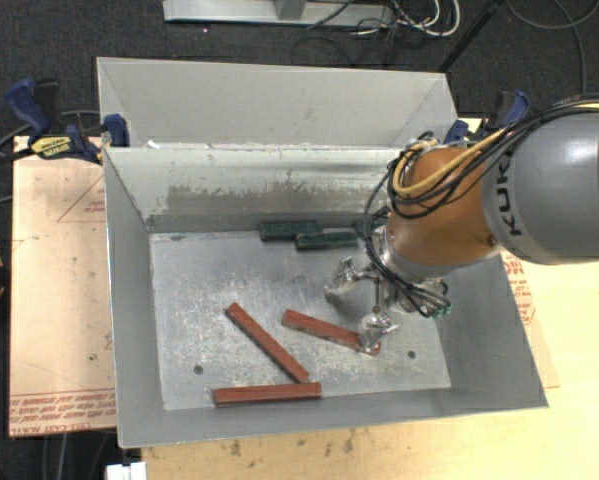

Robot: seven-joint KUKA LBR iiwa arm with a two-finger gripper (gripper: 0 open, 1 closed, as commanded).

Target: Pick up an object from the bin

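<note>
My gripper [360, 308] hangs low over the right half of the bin floor, below the orange cover, with its two metal fingers spread apart, so it is open. One fingertip [377, 334] stands at the right end of a short red-brown stick [319, 326] that lies flat on the floor. The other finger [340, 281] stands behind that stick, apart from it. Nothing is clamped between them. A longer red-brown stick [267, 342] lies slantwise just to the left.
A third red-brown stick [267, 394] lies along the front wall. Two dark green bars [307, 234] lie staggered, their ends overlapping, against the back wall, partly behind the arm. The arm and its cables cover the bin's right side.
</note>
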